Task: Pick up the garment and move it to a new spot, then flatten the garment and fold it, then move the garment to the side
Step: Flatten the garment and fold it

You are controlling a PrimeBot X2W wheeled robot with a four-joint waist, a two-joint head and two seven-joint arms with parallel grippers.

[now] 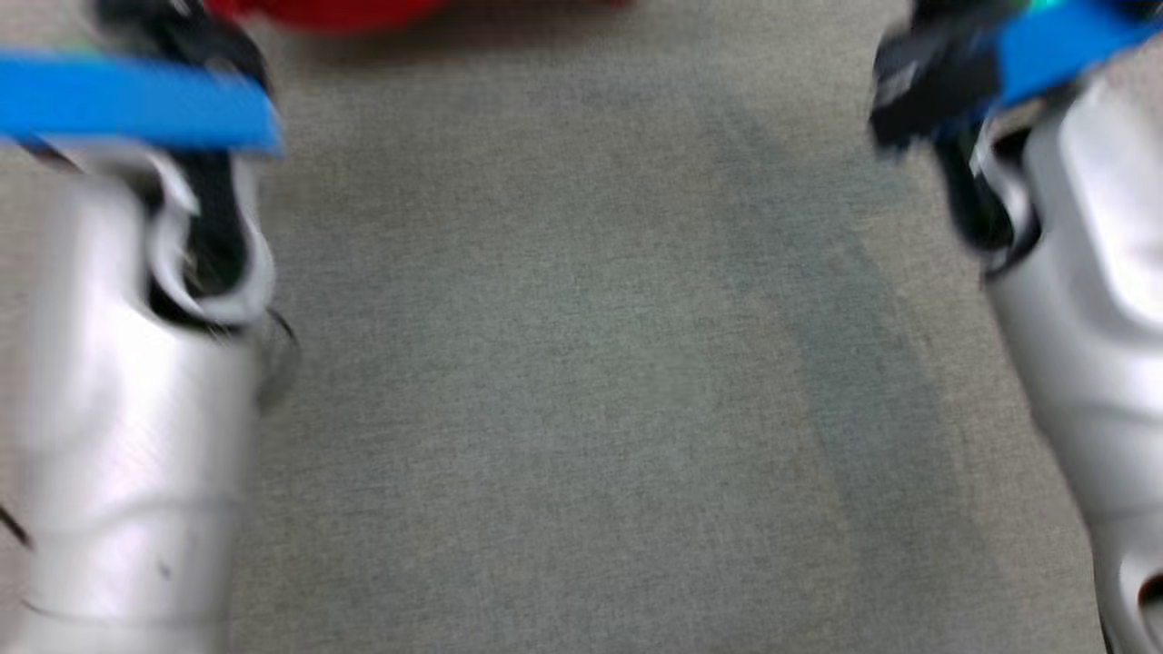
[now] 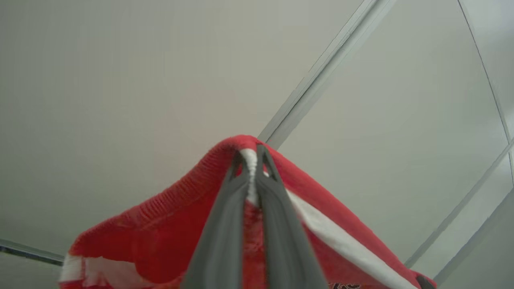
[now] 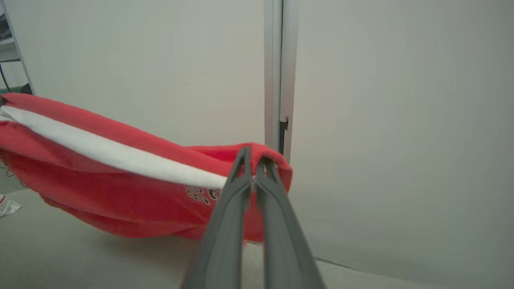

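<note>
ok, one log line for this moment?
phase: garment held aloft | left gripper: shut on garment | right gripper: shut on garment | garment: red, white stripe

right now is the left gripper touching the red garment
Touching. The left wrist view shows the left gripper shut on the red garment, its white-striped edge pinched between the fingertips.

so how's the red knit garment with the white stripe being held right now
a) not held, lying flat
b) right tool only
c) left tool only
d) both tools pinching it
d: the left tool is shut on one edge of the red knit garment with the white stripe and the right tool is shut on another, so it hangs between them.
</note>
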